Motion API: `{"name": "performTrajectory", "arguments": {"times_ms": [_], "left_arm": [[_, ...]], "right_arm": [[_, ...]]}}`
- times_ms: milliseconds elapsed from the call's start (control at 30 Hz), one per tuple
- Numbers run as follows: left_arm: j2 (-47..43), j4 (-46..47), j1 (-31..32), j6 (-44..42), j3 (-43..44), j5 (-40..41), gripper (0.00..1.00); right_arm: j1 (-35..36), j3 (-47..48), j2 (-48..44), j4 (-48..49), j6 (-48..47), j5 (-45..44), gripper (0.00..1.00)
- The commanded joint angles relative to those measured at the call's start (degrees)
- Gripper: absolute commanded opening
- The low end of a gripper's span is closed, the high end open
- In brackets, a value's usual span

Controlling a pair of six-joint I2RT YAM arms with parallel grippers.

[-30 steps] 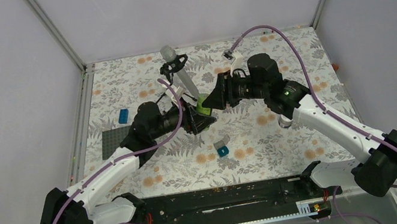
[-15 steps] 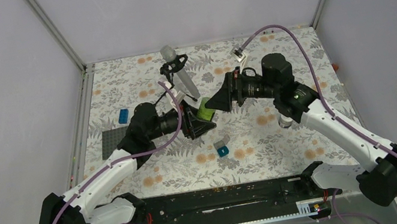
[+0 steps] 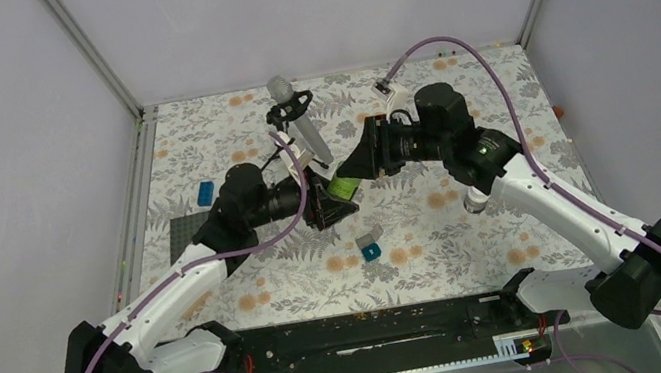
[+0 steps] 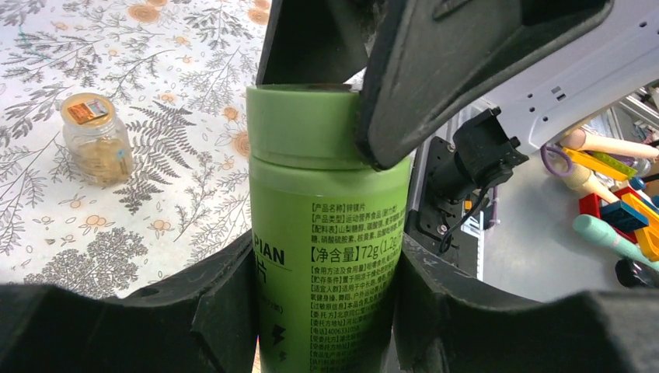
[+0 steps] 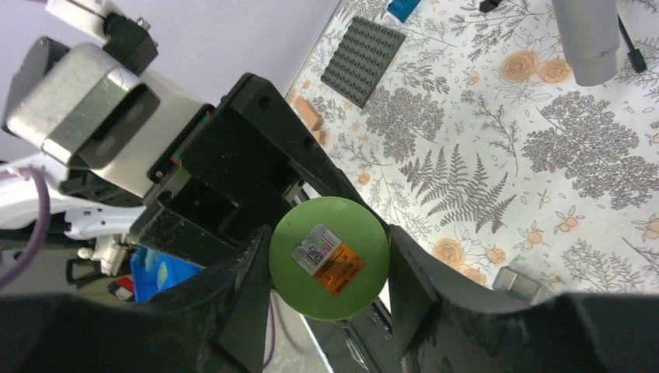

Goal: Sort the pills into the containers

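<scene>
Standing beside the rig, I see both arms meeting above the middle of the flowered desk, with a green pill bottle held between them, clear of the surface. The left hand pinches the bottle's body, one finger on each side of the printed label. The right hand comes at it from the opposite end, and its fingers bracket the green cap with no gap that I can make out, so it looks pressed onto the cap.

What matters is the line-up. The bottle's long axis runs from one hand straight to the other, cap end pointing into the right hand, whose wrist camera looks squarely down on the round top and its small orange sticker. The right hand is therefore the one placed to work the cap, and I judge the next move to be a twist about that axis, then a pull away along it while the left hand keeps the body fixed.

A small glass jar of pills stands on the desk, well apart.
</scene>
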State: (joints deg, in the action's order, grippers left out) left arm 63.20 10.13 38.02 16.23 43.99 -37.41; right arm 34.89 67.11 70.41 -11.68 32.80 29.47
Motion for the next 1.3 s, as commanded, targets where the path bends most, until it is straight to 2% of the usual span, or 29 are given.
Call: {"name": "performTrajectory", "arguments": {"times_ms": [0,67,233,300,333,433,467,500,533,567,600,633,767,833,900,1033,1067,1133,1267], "left_arm": [[-0.36,1.48,-0.06,-1.37,4.03,-1.99,0.00],[-0.31,-0.37,-0.13,-1.40,5.09,-4.30,0.00],[-0.62,-8.59,-0.35,-4.87,7.96,-12.53,0.00],[-0.65,-11.33,-0.47,-6.43,8.72,-15.65,0.00],[-0.60,-12.65,-0.53,-7.25,9.08,-17.55,0.00],[-0.58,-15.29,-0.58,-9.65,10.07,-20.05,0.00],[-0.60,-15.89,-0.58,-10.29,10.21,-19.26,0.00],[-0.73,-16.41,-0.62,-11.25,10.36,-18.61,0.00],[-0.89,-16.89,-0.61,-12.06,10.41,-17.78,0.00],[-1.02,-16.74,-0.58,-12.32,10.27,-16.47,0.00],[-1.29,-16.32,-0.58,-12.40,10.19,-15.27,0.00],[-1.50,-15.90,-0.58,-12.43,10.03,-14.25,0.00],[-2.46,-13.10,-0.52,-11.54,8.97,-7.99,0.00],[-2.99,-10.60,-0.50,-10.29,7.56,-4.77,0.00],[-3.52,-7.24,-0.50,-8.58,6.31,-2.04,0.00],[-3.96,-2.80,-0.53,-5.57,4.30,0.46,0.00],[-3.86,-2.37,-0.51,-5.18,4.04,0.64,0.00],[-3.77,-1.76,-0.51,-4.35,3.72,0.75,0.00],[-3.89,-1.53,-0.55,-3.26,3.43,0.23,0.00]], "right_arm": [[0.15,3.63,0.17,-3.90,-4.41,3.87,0.36],[-0.79,3.20,-0.19,-3.95,-7.21,9.35,0.23],[-2.44,0.82,-1.51,-3.62,-18.23,23.89,0.15],[-2.39,-0.42,-2.22,-3.27,-23.11,28.72,0.09],[-2.38,-1.31,-2.84,-2.73,-25.00,31.05,0.02],[-2.40,-2.59,-4.53,-4.40,-28.91,35.35,0.00],[-2.38,-2.29,-5.03,-5.19,-28.89,33.47,0.07],[-2.38,-2.18,-5.44,-5.79,-28.45,30.37,0.31],[-2.38,-2.10,-5.78,-6.21,-27.28,26.69,0.60],[-2.42,-1.75,-5.88,-6.35,-25.82,23.34,0.78],[-2.39,-1.34,-5.71,-5.92,-23.99,20.34,0.91],[-2.42,-1.10,-5.49,-4.68,-20.94,18.09,0.98],[-1.19,-2.17,-4.58,1.47,-4.70,5.24,1.00],[0.32,-3.11,-4.45,3.49,0.39,-0.57,0.99],[1.31,-3.33,-3.98,3.74,3.76,-5.18,0.98],[1.32,-3.42,-2.76,4.90,8.32,-6.19,0.88],[1.36,-3.46,-2.61,5.56,9.70,-5.83,0.80],[1.40,-3.88,-2.56,7.73,12.06,-3.91,0.56],[1.08,-3.92,-2.37,10.97,10.87,3.03,0.29]]}}
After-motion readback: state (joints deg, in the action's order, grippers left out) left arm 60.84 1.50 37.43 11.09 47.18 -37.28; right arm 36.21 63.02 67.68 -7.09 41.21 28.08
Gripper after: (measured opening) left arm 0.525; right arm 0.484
